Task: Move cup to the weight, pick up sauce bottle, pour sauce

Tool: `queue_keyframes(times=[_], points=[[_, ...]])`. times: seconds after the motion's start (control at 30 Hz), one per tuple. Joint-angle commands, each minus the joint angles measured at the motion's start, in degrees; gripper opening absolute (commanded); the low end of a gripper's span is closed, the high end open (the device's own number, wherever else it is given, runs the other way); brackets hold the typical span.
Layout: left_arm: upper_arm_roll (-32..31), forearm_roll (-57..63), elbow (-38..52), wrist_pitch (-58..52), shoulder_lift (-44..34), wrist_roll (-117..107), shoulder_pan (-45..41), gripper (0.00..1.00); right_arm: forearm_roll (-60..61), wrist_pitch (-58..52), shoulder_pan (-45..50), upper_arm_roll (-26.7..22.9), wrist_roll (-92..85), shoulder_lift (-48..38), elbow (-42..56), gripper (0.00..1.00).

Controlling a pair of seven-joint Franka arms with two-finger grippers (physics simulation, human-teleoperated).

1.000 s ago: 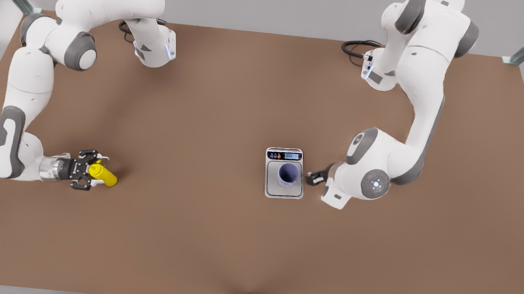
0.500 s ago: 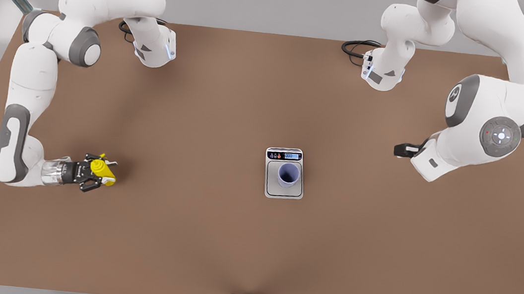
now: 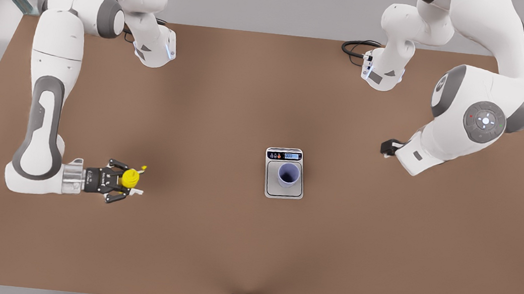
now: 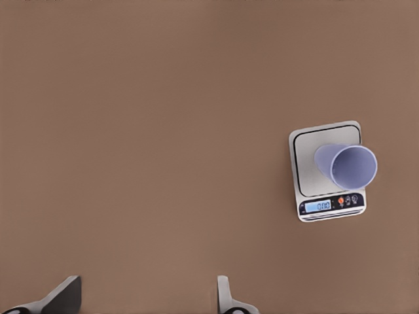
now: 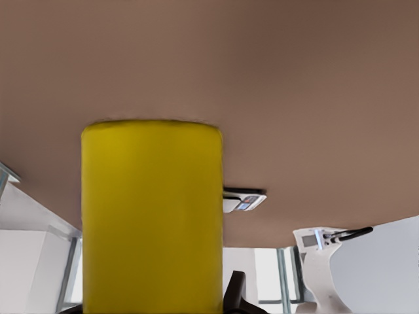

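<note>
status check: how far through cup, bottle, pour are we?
Done: the cup stands on the weight. In hand: the right gripper, at the front view's left, is shut on the sauce bottle. The left gripper waits open, away from the weight. Left: carry the bottle to the cup and pour.

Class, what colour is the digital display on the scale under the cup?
Blue, set in a dark strip on the weight; the left wrist view shows it best, beside the cup.

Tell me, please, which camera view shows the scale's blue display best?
The left wrist view: the weight lies unobstructed, its display facing the camera below the cup. The front view shows the display smaller, and in the right wrist view the sauce bottle partly hides the scale.
</note>
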Motion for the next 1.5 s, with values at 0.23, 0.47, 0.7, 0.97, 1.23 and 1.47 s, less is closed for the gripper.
queue_keyframes(times=[0.23, 0.47, 0.7, 0.97, 1.23, 1.47], points=[[0.00, 1.34, 2.63, 0.09, -0.97, 0.02, -0.07, 1.00, -1.23, 8.57, 8.93, 0.91, 8.33, -2.86, 0.45, 0.21], [-0.09, 1.34, 3.52, 0.09, -0.53, -0.07, -0.07, 1.00, -7.91, 10.58, 12.72, 3.63, 12.64, -3.65, 3.79, 0.21], [-0.09, 1.42, 3.43, 0.09, -0.44, 0.02, -0.07, 1.00, -15.38, 20.70, 16.94, 11.46, 27.58, -3.30, 6.69, 0.21], [-0.09, 1.42, 3.52, 0.09, -0.44, 0.02, -0.07, 1.00, -23.73, 28.08, 17.73, 19.98, 35.93, -1.19, 11.61, 0.21], [-0.09, 1.42, 3.52, 0.09, -0.36, 0.02, -0.07, 1.00, -32.96, 35.11, 21.68, 24.03, 42.96, 3.47, 19.79, 0.21], [-0.09, 1.42, 3.52, 0.09, -0.27, 0.02, -0.07, 1.00, -49.65, 43.20, 21.51, 30.88, 42.17, 5.31, 21.20, 0.21]])
